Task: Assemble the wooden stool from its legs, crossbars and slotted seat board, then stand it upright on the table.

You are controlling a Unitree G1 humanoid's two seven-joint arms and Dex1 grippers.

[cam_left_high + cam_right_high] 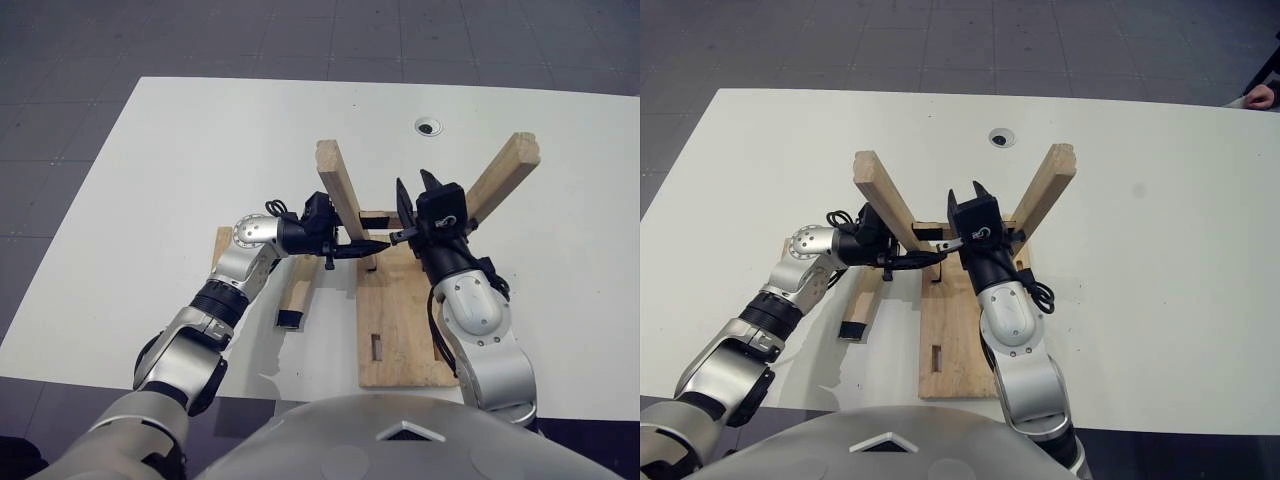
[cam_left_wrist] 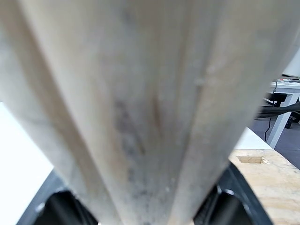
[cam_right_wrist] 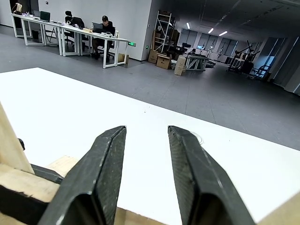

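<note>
White table [image 1: 150,180] bears the slotted seat board [image 1: 400,335] lying flat, the left gripper [image 1: 352,247] clamped on the leaning left leg [image 1: 336,178], the right gripper [image 1: 415,185] spread empty nearby, so pressing that leg squarely into its slot looks wisest.

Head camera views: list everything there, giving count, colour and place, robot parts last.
Table: one, white, under everything.
Cable hole: one, dark, far side of table.
Seat board: one, pale wood, flat, near edge.
Left leg: one, pale wood, tilted up from board's far end.
Right leg: one, pale wood, tilted the opposite way.
Crossbar: one, pale wood, low between those legs.
Loose pieces: two, pale wood, flat, left of board.
Left end effector: black, shut on left leg's base.
Right end effector: black, open, between the legs.
</note>
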